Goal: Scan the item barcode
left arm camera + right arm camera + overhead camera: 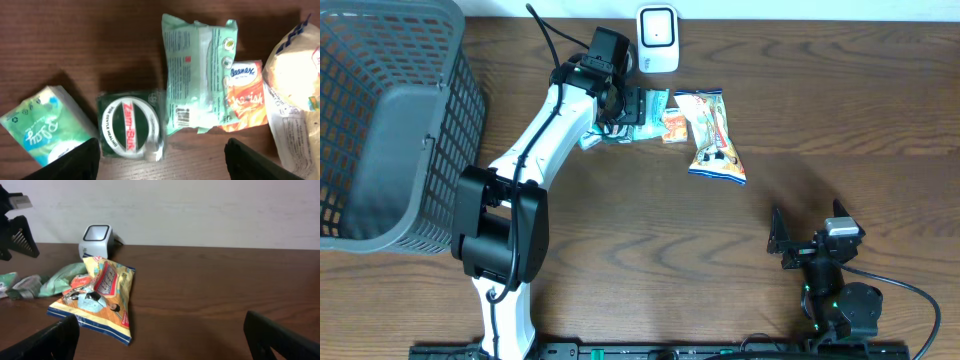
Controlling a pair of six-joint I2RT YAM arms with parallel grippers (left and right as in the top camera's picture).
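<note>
Green packet (197, 75) lies flat on the surface (650, 230), barcode side up, and I take it for the item to scan because its code is the one that shows. In the left wrist view its long axis runs away from the camera, so it lies across the line between the two fingers. It touches a square dark green box on one side and an orange sachet (245, 97) on the other.

The left tool (161, 152) hangs just above these things, its jaws wide apart and with nothing in them. The packet is a little off its middle, toward the right finger.

The scanner (658, 38) stands near, just behind the packet. The right tool (160, 337), fully spread and empty, is well apart, so the left arm is nearer.
</note>
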